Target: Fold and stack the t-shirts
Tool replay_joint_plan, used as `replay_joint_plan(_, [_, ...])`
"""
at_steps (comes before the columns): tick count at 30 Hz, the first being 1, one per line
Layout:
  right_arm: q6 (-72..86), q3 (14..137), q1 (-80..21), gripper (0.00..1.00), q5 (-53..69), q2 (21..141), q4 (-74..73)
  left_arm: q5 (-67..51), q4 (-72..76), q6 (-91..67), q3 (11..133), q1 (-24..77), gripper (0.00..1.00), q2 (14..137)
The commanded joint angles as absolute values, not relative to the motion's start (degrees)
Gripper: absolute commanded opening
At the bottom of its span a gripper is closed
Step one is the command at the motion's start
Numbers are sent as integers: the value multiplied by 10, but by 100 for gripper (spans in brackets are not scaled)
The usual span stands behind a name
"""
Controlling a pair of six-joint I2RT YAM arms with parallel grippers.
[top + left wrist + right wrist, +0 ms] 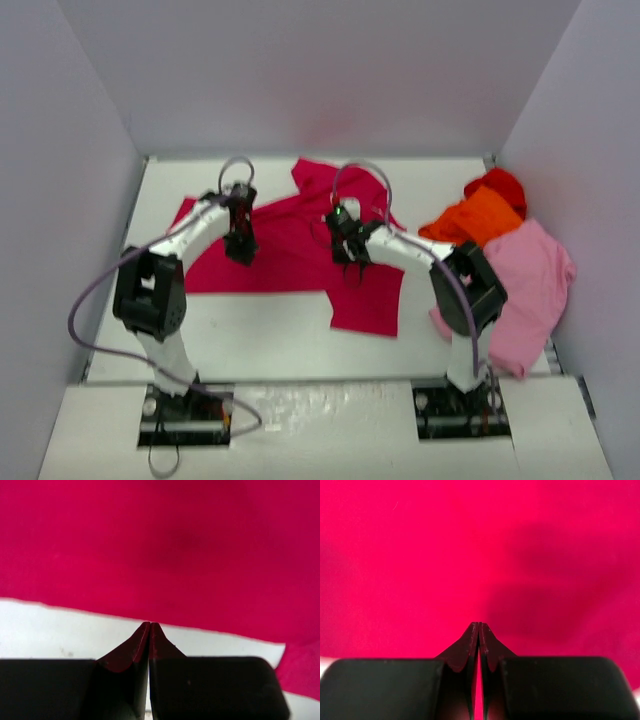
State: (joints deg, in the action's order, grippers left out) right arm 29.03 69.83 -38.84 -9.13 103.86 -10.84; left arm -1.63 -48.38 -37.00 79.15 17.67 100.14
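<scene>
Both pincers are clenched, fingertips pressed together with nothing seen between them. In its wrist view the left pincer (150, 625) points at the hem of the crimson t-shirt (175, 545), right where the cloth gives way to bare white bench (60, 630). The right pincer (479, 625) has crimson cloth (420, 555) all around its tips, with a soft shadow to their right. From above, the two arm bases sit at the near edge of the bench (250, 335), and a grey-purple cable (85, 310) loops out from the left arm. Beyond the bases, the crimson t-shirt (290, 262) lies spread across the middle of the bench, mostly flat. One part of it hangs nearer to the arms, on the right-hand side. The left pincer (241, 252) is over the left half of this shirt, close to its near hem, and the right pincer (350, 256) is over its right half. Whether either one touches the cloth cannot be told. To the right, against the side wall, the light pink t-shirt (535, 280) lies crumpled and spills toward the near edge. The orange t-shirt (480, 218) is bunched behind it and touches it. The bright red t-shirt (502, 184) lies farthest back, partly under the orange one. A sleeve of the crimson shirt reaches toward the back wall (320, 70).
</scene>
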Motion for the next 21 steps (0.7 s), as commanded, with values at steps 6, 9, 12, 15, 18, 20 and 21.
replay_joint_plan(6, [247, 754, -362, 0, -104, 1138, -98, -22, -454, -375, 826, 180, 0, 1114])
replay_joint_plan(9, [249, 704, -362, 0, -107, 1127, -92, -23, -448, -381, 800, 181, 0, 1111])
replay_joint_plan(12, [255, 641, -362, 0, -107, 1104, -79, -18, -442, -388, 758, 185, 0, 1091])
replay_joint_plan(15, [271, 562, -367, 0, -98, 1072, -60, -16, -424, -393, 691, 189, 0, 1059])
replay_joint_plan(18, [292, 513, -378, 0, -94, 1038, -53, -15, -413, -401, 627, 193, 0, 1033])
replay_joint_plan(20, [304, 478, -388, 0, -92, 1010, -53, -20, -402, -411, 588, 199, 0, 1002])
replay_joint_plan(21, [311, 460, -393, 0, -90, 996, -54, -23, -396, -417, 569, 202, 0, 985])
